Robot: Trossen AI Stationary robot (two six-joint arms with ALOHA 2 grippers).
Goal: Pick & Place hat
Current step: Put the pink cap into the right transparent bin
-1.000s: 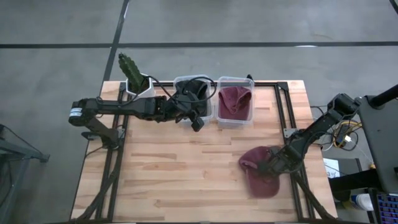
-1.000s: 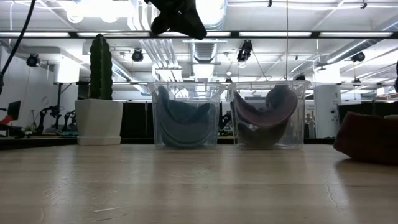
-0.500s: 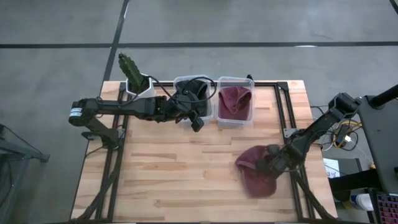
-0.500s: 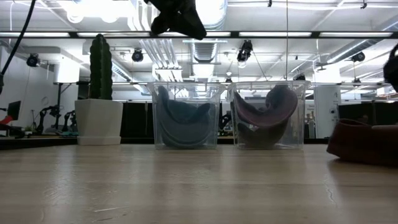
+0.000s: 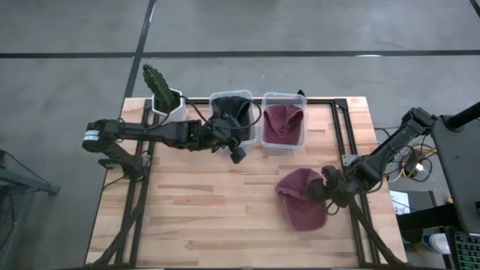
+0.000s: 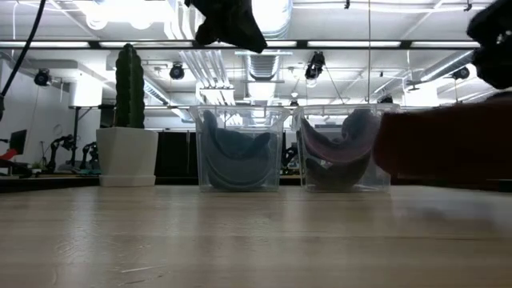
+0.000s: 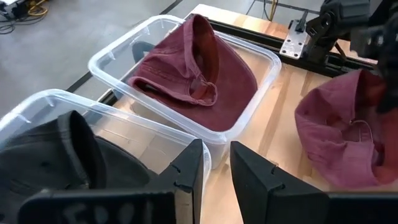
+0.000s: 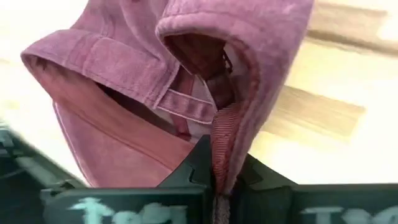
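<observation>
A maroon hat (image 5: 300, 199) hangs from my right gripper (image 5: 328, 187) above the right half of the table; the low view shows this hat (image 6: 448, 148) raised, with my right gripper (image 6: 496, 40) above it. My right gripper (image 8: 217, 180) is shut on it. My left gripper (image 5: 236, 148) hovers at the near wall of a clear bin (image 5: 219, 97) that holds a dark hat (image 5: 234, 111). Its fingers (image 7: 214, 180) are a narrow gap apart and hold nothing. A second clear bin (image 5: 264, 99) holds another maroon hat (image 5: 283, 121). My right gripper pinches the maroon hat's rim band (image 8: 221, 140) between its two fingers, near the back strap (image 8: 186, 102), coming from the table's right. The hat hangs open side toward the gripper, its brim (image 5: 304, 216) lowest. In the low view it looks lifted clear of the table.
A cactus in a white pot (image 5: 161, 94) stands at the far left corner beside the bins. Black frame rails (image 5: 341, 131) run along the table's right and left sides. Bare wood (image 5: 210, 202) lies in the near and middle part.
My right gripper has risen and moved a little toward the table's left and far side, having closed on the maroon hat. The maroon hat, which lay on the table near the right edge, has come up off the wood and shifted left with it.
</observation>
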